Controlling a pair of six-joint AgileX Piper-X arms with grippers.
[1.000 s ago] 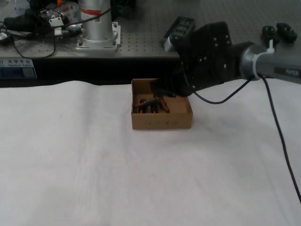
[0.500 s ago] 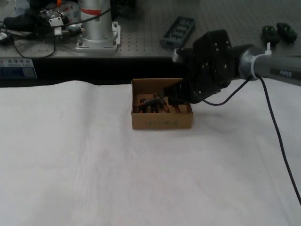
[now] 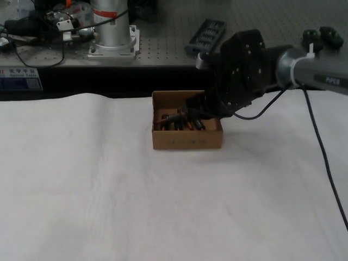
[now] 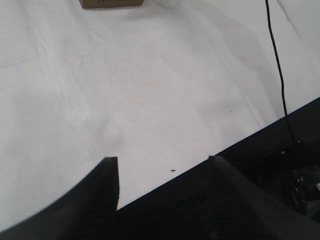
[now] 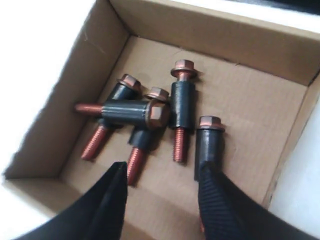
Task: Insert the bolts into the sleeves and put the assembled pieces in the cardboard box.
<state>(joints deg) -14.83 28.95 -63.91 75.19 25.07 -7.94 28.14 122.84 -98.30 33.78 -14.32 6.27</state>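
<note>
Five assembled pieces lie on the floor of the cardboard box. Each is a copper-coloured bolt with a flanged hex head pushed through a short black sleeve, with bare thread showing at the other end. Three are piled crosswise toward one side wall. A fourth lies alone near the middle, and the fifth lies apart, nearer the opposite wall.

The right gripper hangs over the box's open top with its fingers spread wide and nothing between them. One finger overlaps the end of the fifth piece, though contact is hard to judge.

In the high view the box stands near the far edge of the white cloth, which spreads broadly to its left and toward the camera. A black cable trails over the cloth's right side.

The left gripper hangs low over the cloth's near edge, far from the box, with its fingers apart and holding nothing.
</note>
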